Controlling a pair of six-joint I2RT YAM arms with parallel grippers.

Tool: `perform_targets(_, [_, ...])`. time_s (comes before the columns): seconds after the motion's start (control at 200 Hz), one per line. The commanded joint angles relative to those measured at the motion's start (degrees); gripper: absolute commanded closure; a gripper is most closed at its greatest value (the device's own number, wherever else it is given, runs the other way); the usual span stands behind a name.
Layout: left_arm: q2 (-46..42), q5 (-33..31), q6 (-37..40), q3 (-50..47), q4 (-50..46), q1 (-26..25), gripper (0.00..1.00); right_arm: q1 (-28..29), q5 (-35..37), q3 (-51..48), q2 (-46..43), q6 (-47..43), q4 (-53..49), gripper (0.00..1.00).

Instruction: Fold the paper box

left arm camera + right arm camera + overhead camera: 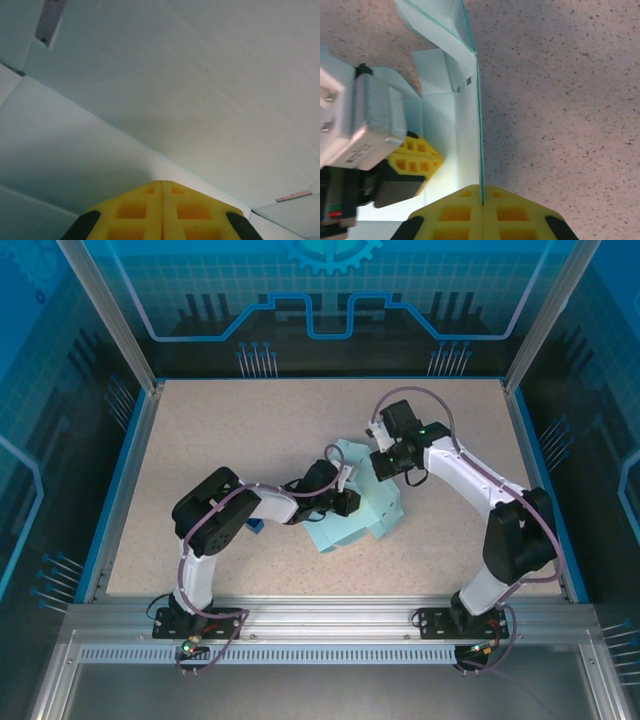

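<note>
The paper box (352,525) is a pale light-blue card cut-out lying partly folded at the table's middle, with flaps raised at its far side. My left gripper (349,503) is over its centre, shut, with nothing between its yellow fingers (145,210). Its tip points at a crease of the card (200,75). My right gripper (384,467) is at the box's far right side. It is shut on the thin edge of an upright flap (467,125), which runs down between its fingertips (482,192). The left gripper's fingers (415,160) rest on the inner panel beside that flap.
A tiny dark blue cube (255,527) lies by the left arm's forearm, left of the box. The speckled tabletop (230,430) is bounded by blue rails (120,480) and an aluminium frame at the near edge (330,625).
</note>
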Motion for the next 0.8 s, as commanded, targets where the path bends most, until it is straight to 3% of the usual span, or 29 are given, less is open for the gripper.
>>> perform_targets(0.0, [1.59, -1.87, -1.53, -2.10, 2.73, -0.12, 0.93, 2.44, -1.50, -0.85, -2.48, 5.40, 2.31, 1.00])
perform_targets(0.505, [1.17, -3.13, -2.91, -5.18, 7.63, 0.06, 0.93, 8.83, 2.85, -2.74, -1.49, 10.48, 5.07, 1.00])
perform_targets(0.795, [-1.62, -3.18, -4.34, -7.05, 9.32, 1.21, 0.91, 9.55, 17.17, -0.39, -1.32, 1.22, 2.63, 1.00])
